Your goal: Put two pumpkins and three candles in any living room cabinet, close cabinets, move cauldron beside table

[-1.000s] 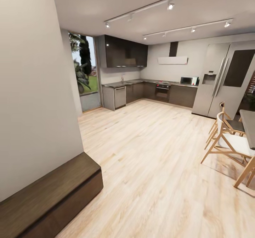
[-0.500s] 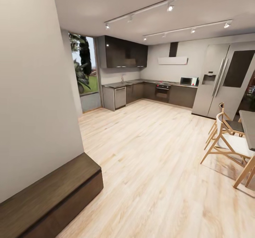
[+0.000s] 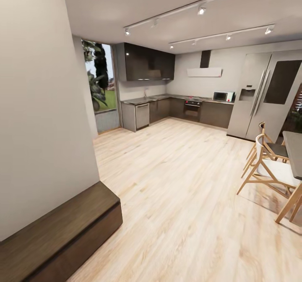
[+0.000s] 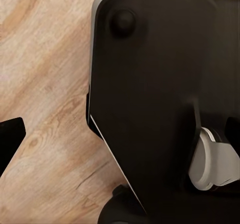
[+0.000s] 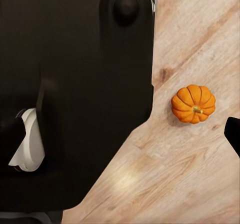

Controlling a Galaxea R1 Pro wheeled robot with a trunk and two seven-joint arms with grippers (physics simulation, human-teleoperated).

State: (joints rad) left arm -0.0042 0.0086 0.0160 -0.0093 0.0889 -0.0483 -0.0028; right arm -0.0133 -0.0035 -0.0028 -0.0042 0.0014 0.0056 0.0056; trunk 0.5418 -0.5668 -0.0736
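Beside your base, a pumpkin (image 5: 193,104) lies on the wood floor (image 3: 188,189).
Your head view barely shifted since a second ago; neither gripper's opening can be told.

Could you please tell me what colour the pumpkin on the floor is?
The pumpkin is orange, seen best in the right wrist view.

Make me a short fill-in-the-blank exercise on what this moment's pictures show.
1. The small orange ribbed pumpkin lies on the pale wooden ____.
2. The long low dark-brown wood cabinet stands against the plain ____ at the head view's left.
3. The light wooden chairs stand at the head view's ____ side.
4. The silver microwave sits on the kitchen ____.

Missing words: floor; wall; right; counter
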